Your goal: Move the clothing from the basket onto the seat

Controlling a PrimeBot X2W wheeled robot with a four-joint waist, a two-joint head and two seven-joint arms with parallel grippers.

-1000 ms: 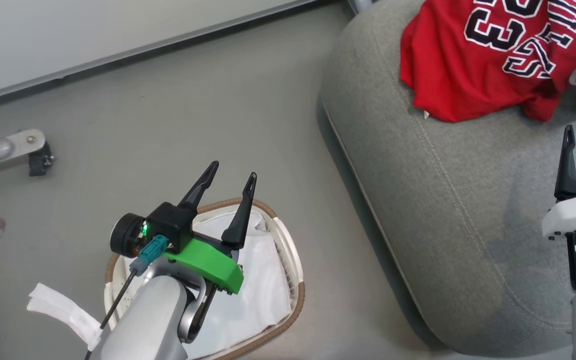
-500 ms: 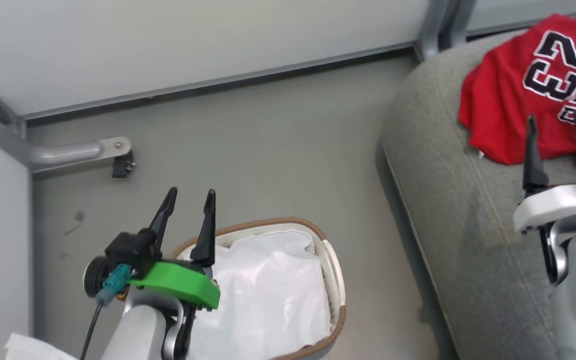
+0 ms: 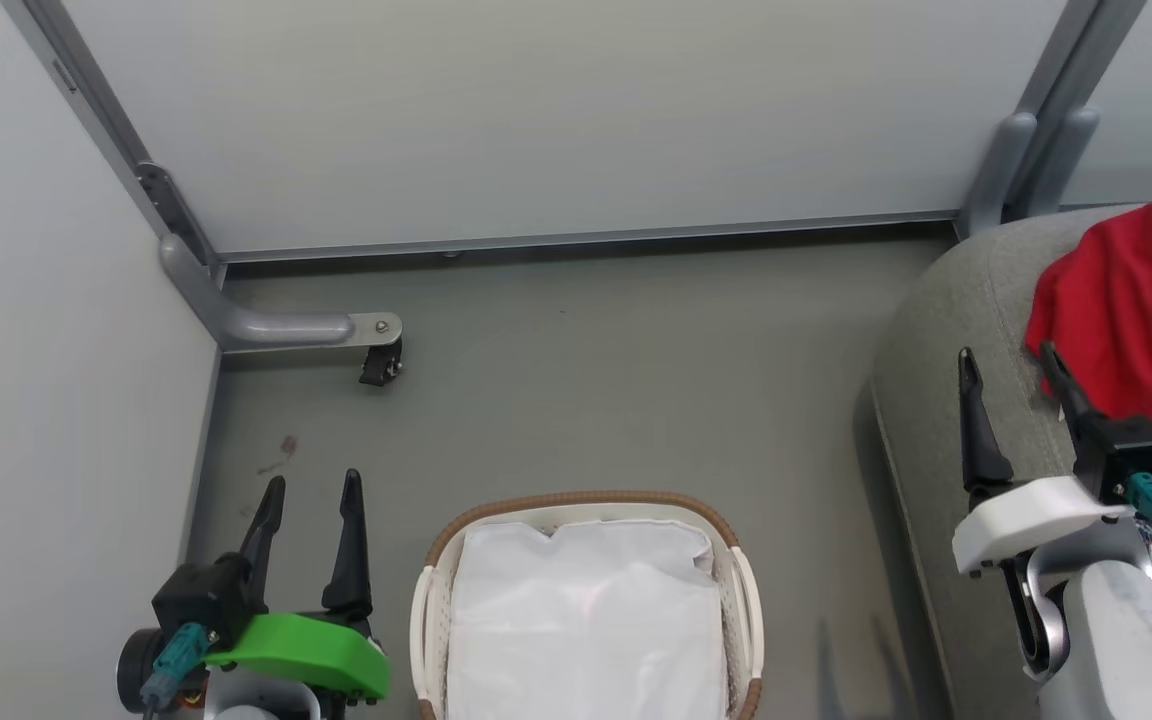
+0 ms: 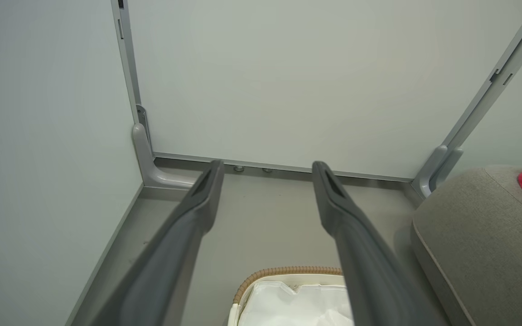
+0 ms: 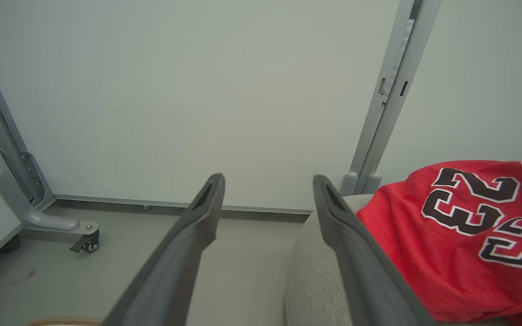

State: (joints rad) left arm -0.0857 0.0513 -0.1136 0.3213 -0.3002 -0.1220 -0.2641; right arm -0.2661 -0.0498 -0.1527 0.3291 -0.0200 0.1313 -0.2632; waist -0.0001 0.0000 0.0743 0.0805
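The red jersey (image 3: 1131, 310) with black white-edged numbers lies on the grey seat (image 3: 966, 300) at the right; its "23" lettering reads clearly on the jersey (image 5: 460, 235) in the right wrist view. A white basket (image 3: 586, 505) with a brown woven rim stands on the floor at bottom centre, holding just its white liner (image 3: 586, 620). My left gripper (image 3: 308, 495) is open and empty, left of the basket. My right gripper (image 3: 1008, 368) is open and empty over the seat's left edge, just beside the jersey. The plainer red piece is out of view.
Pale panel walls close off the back and left. A grey metal foot with a small black caster (image 3: 379, 362) sits on the floor at the left corner. A grey post (image 3: 1021, 160) rises behind the seat. Bare grey floor (image 3: 636, 380) lies between basket and wall.
The head camera has tilted up and swung, so the whole picture shifted. Relative to the basket, my left gripper went from above its liner to its left side. My right gripper came fully into view.
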